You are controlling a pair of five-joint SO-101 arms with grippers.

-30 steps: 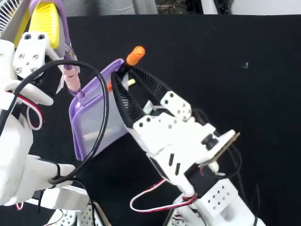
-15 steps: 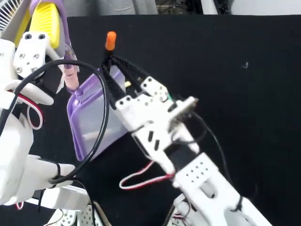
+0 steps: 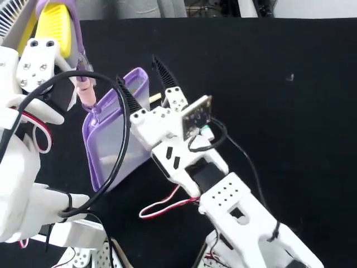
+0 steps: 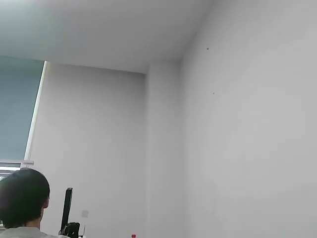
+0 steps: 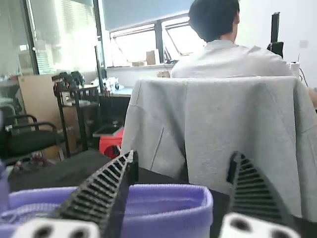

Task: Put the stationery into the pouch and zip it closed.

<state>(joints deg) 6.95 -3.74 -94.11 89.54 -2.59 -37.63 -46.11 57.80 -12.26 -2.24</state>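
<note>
Gone from the right end effector [image 3: 135, 68] is the orange-capped marker; its fingers stand apart and empty, straddling the open mouth of the purple pouch [image 3: 111, 139] at upper left. Marker probably inside; zipping is not yet done.

The purple, clear-sided fabric pouch [image 3: 106, 139] sits tilted at the left part of the black desk [image 3: 279, 84]. The right arm's black ribbed end effector [image 3: 136, 68] straddles the pouch's upper rim, 1 finger on each side. The white left arm [image 3: 17, 167] stands just left of the pouch.
</note>
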